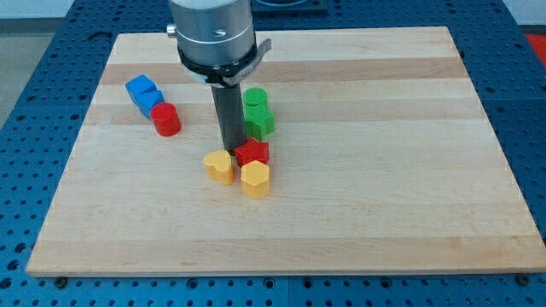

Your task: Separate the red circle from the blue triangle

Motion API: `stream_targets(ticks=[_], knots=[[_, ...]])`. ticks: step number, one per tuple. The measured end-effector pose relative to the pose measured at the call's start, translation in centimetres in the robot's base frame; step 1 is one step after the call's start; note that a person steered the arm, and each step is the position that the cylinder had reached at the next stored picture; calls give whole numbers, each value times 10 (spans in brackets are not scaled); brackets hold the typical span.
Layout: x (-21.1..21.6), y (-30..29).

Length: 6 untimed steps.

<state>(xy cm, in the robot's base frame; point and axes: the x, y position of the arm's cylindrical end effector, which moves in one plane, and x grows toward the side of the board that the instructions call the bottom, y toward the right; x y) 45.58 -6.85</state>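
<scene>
The red circle (166, 119) stands at the view's upper left, touching the lower right of a blue cluster (144, 93) that looks like two blue blocks, whose shapes I cannot make out. My tip (230, 151) is well to the right of them, near the board's middle. It sits just above a yellow block (219, 166) and against the left side of a second red block (253, 153).
A yellow hexagon (255, 180) lies just below the second red block. Two green blocks (257, 112) stand close together right of the rod. The wooden board (409, 170) lies on a blue perforated table.
</scene>
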Motion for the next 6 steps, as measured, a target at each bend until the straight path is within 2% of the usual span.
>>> stream_targets(ticks=[3,5,6], knots=[[-83,-41],[-82,-112],[-50,-138]])
